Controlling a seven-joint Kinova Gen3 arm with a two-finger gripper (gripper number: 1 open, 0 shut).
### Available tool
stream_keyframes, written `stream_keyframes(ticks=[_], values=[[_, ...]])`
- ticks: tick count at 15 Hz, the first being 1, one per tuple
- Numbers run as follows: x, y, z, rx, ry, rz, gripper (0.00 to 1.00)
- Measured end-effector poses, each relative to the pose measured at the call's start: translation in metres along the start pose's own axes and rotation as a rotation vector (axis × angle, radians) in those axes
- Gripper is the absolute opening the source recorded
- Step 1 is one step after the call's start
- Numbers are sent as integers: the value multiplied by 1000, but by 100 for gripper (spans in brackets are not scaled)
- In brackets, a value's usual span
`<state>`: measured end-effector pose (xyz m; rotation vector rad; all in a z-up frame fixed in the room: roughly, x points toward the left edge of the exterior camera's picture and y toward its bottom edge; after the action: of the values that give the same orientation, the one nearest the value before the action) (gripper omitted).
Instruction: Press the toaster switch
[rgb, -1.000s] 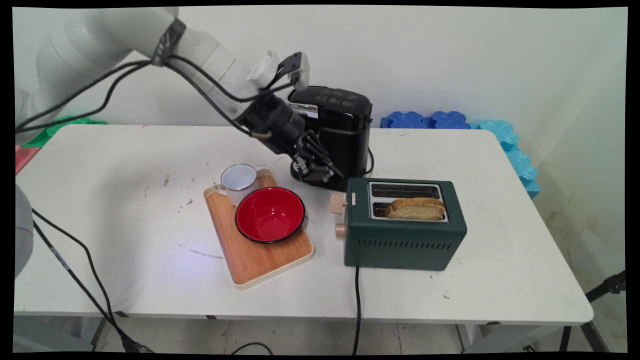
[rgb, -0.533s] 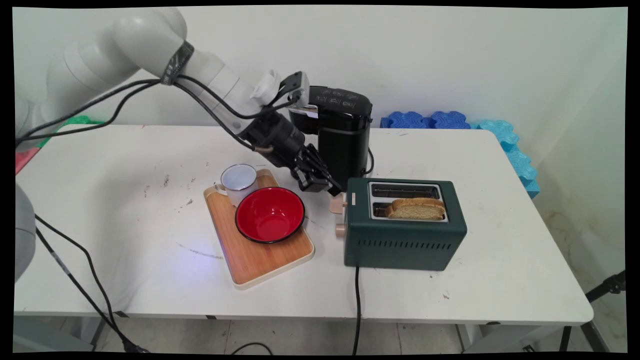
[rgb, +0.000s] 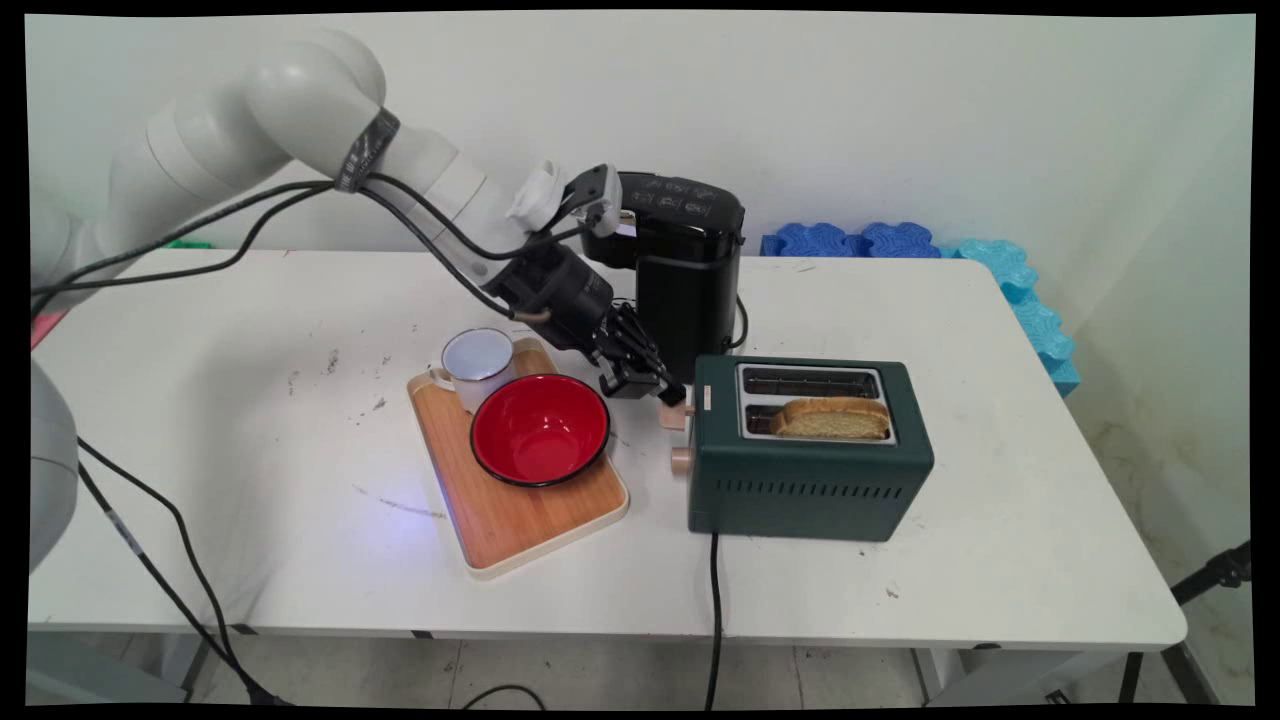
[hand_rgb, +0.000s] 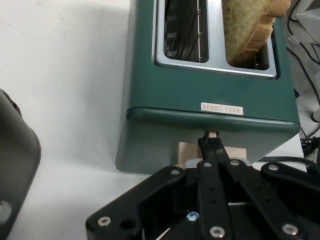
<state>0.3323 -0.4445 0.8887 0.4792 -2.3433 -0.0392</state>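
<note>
Your gripper (rgb: 668, 391) is low over the table (rgb: 250, 420), with its fingers closed together and the tips resting on the beige lever (rgb: 676, 411) at the left end of the green toaster (rgb: 810, 470). In the hand view you see the fingers (hand_rgb: 212, 150) pressed side by side, with no gap, on top of the lever (hand_rgb: 186, 150), just below the toaster's end wall (hand_rgb: 165, 135); they do not clamp anything between them. The toaster has 2 slots: 1 slice of bread (rgb: 832, 418) sits in the near slot and sticks out a little, the far slot (rgb: 808, 381) shows only wires. A beige knob (rgb: 681, 459) is under the lever. Just left of the gripper stands a red bowl (rgb: 540, 428) on a wooden tray (rgb: 520, 520), with a white mug (rgb: 477, 364) touching the bowl. Behind the gripper stands a black coffee machine (rgb: 690, 270).
</note>
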Motion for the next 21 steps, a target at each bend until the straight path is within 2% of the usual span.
stream_keyframes(ticks=[13, 21], values=[[-15, -1, 17, -14, 6, 83, 0], [-26, 0, 23, -5, -1, 114, 0]])
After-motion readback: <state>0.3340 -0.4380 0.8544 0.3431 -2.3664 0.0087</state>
